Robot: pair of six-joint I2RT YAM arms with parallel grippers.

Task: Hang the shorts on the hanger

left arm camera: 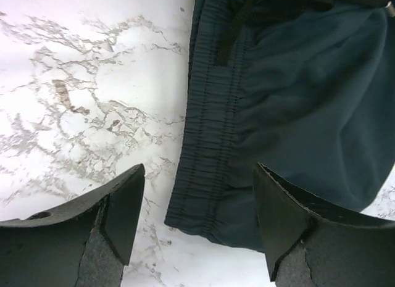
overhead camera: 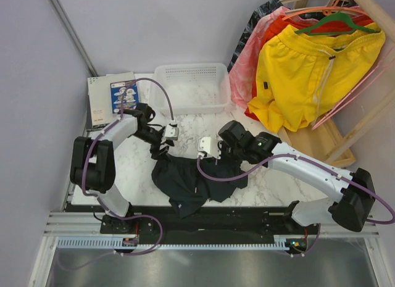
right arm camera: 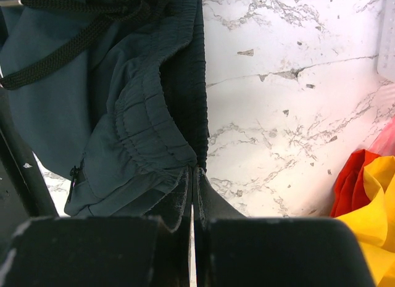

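The dark navy shorts (overhead camera: pixel 191 179) lie crumpled on the marble table near its front edge. My left gripper (overhead camera: pixel 162 149) hovers open over their left end. In the left wrist view its fingers (left arm camera: pixel 123 207) straddle the end of the elastic waistband (left arm camera: pixel 207 145) without touching it. My right gripper (overhead camera: pixel 203 158) is shut, and in the right wrist view (right arm camera: pixel 194 171) its tips pinch the waistband's folded edge (right arm camera: pixel 148 133), with the black drawstring (right arm camera: pixel 74 34) above. The thin pale-pink hanger (overhead camera: pixel 355 92) leans at the far right, beside the yellow shorts.
A white basket (overhead camera: pixel 191 89) stands at the back of the table, with a printed box (overhead camera: pixel 111 99) to its left. Yellow shorts (overhead camera: pixel 308 77) and red and pink garments hang on a wooden rack (overhead camera: pixel 327 145) at the right, under green and orange hangers.
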